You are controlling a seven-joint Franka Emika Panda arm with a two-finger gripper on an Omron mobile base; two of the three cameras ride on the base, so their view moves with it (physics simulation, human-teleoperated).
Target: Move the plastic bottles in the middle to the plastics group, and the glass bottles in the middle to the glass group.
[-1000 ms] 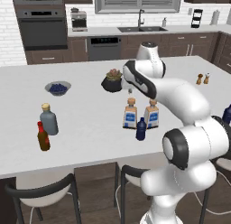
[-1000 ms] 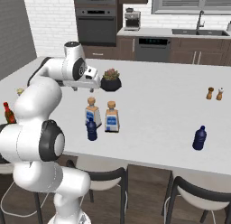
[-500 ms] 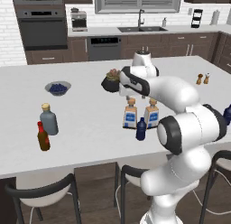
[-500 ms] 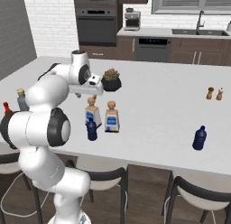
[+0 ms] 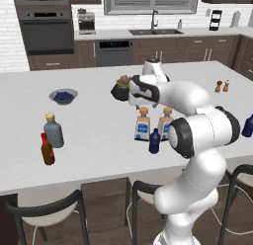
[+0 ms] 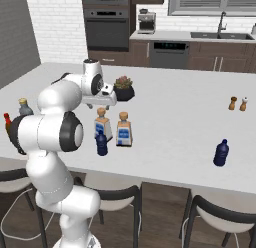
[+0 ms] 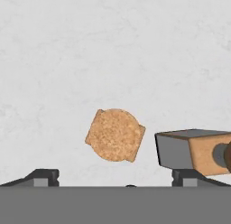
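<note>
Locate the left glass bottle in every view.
Left base view: left glass bottle, centre, left of its twin.
Right base view: left of centre, twin at its right.
Hand view: round cork top, low centre; twin at right.
Shared landmark: the twin.

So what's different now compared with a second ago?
The arm has swung its claw inward and lowered it over the two cork-stoppered glass bottles; looking down from the hand, one cork top sits between the open fingertips. Nothing has been grasped or released. The dark blue bottle, the potted plant and the other bottles stayed put.
</note>
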